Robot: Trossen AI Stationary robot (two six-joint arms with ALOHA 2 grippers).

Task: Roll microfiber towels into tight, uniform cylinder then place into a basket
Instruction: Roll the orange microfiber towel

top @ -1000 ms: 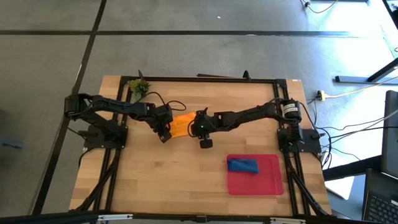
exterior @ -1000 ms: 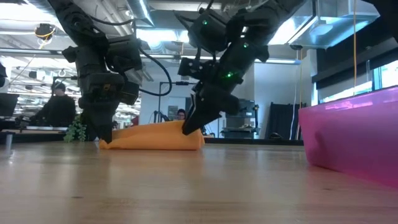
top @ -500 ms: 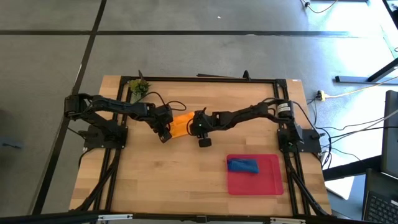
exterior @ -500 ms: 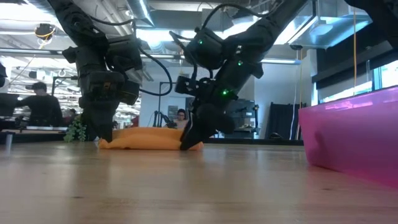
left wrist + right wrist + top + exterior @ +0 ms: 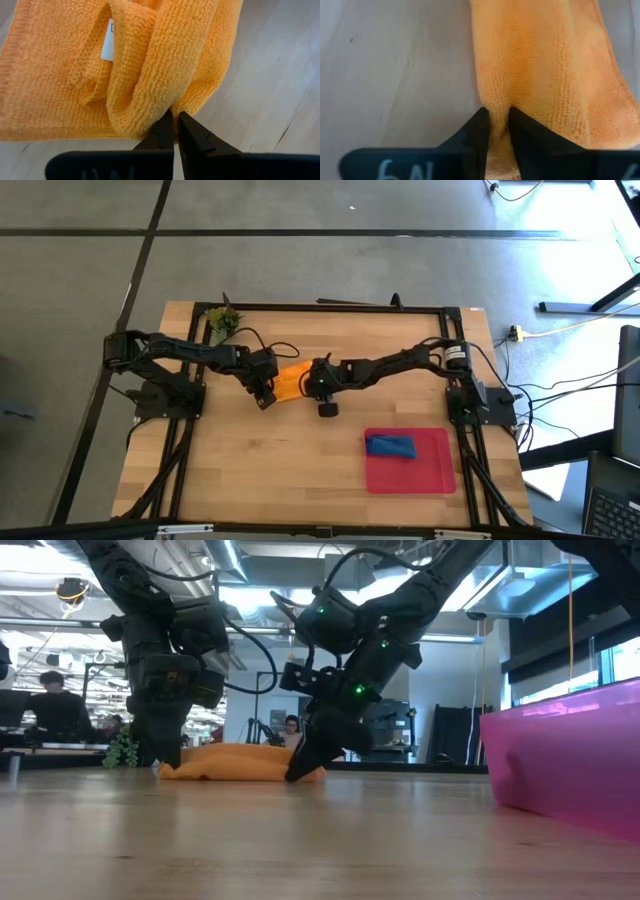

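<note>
Orange towel [image 5: 287, 381] lies loosely folded on the tabletop [image 5: 250, 470], well apart from the red tray [image 5: 430, 472], where the blue towel [image 5: 390, 446] already sits rolled. I have both arms on the orange towel: the left gripper [image 5: 175, 131] is at one end with its jaws pressed together, a thin fold of cloth caught at the tips, and the right gripper [image 5: 498, 125] is at the opposite end, its jaws closing onto a small ridge of fabric. My worry is that both pinches are shallow, so either edge could slip free once I start rolling. The folds on the left arm's side look uneven, with a white label [image 5: 107, 44] tucked inside, so I judge the roll could come out lopsided or loose. Pulling the two ends unequally could also drag the towel across the tabletop instead of turning it.
</note>
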